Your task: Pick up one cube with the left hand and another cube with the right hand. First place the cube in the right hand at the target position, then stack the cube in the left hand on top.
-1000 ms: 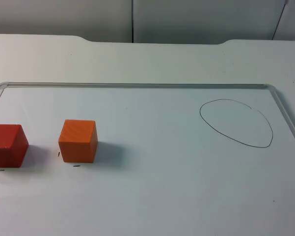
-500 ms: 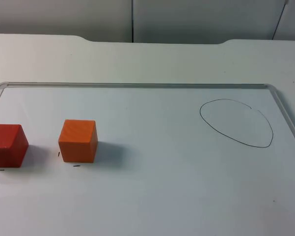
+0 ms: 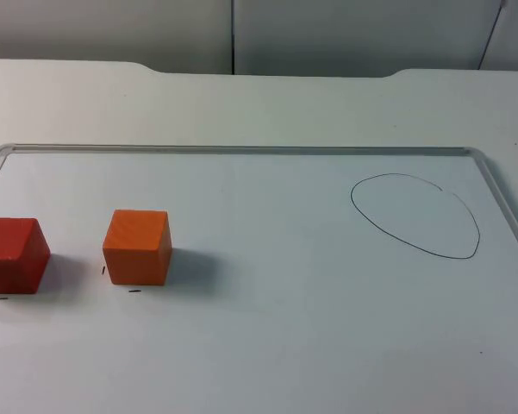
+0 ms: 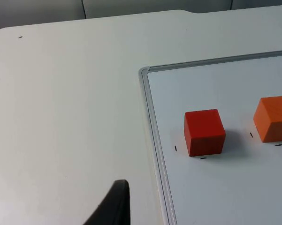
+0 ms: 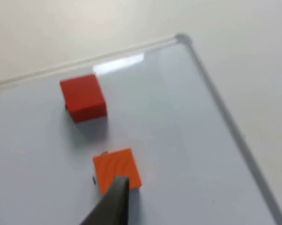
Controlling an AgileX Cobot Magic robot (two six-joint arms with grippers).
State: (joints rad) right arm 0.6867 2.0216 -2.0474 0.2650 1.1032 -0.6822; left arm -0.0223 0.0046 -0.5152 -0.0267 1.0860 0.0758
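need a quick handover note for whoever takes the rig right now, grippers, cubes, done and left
Left gripper: above the bare table beside the whiteboard's edge, facing the red wooden cube; holds nothing.
Right gripper: above the board, aimed at the orange wooden cube; holds nothing.
Both cubes sit apart at the board's left end. The hand-drawn black target outline has nothing in it.
Done: nothing. Left: both picks, place, stack.
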